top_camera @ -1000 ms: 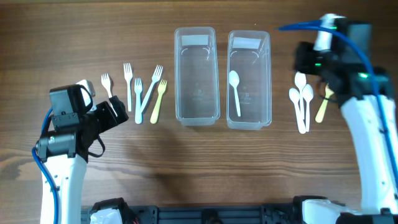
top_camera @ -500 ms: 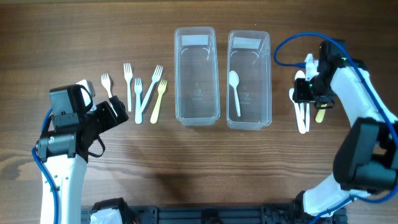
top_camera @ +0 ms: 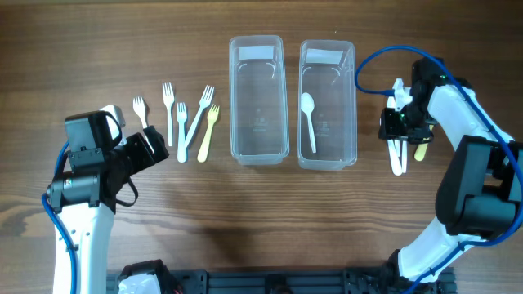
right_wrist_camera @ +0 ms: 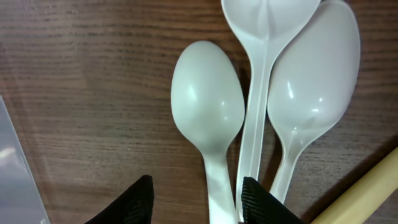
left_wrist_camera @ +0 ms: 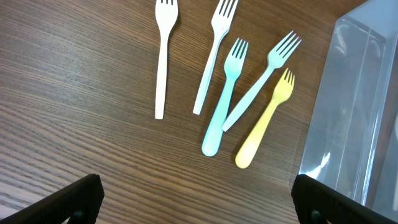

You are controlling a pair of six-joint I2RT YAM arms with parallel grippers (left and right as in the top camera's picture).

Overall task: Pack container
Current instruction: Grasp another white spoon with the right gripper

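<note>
Two clear containers stand side by side at the table's middle: the left one is empty, and the right one holds a white spoon. Several forks lie left of them, and they also show in the left wrist view. My left gripper is open and empty above bare wood, just short of the forks. Three white spoons and a yellow utensil lie right of the containers. My right gripper is low and open, its fingers straddling the leftmost spoon's handle.
The left container's wall stands close to the right of the forks. The right container's corner lies just left of my right gripper. Both arms' bases sit at the table's front edge.
My right arm has swung in and come down over the spoons, settling round the leftmost one. The left arm, the forks and the containers have not moved.
</note>
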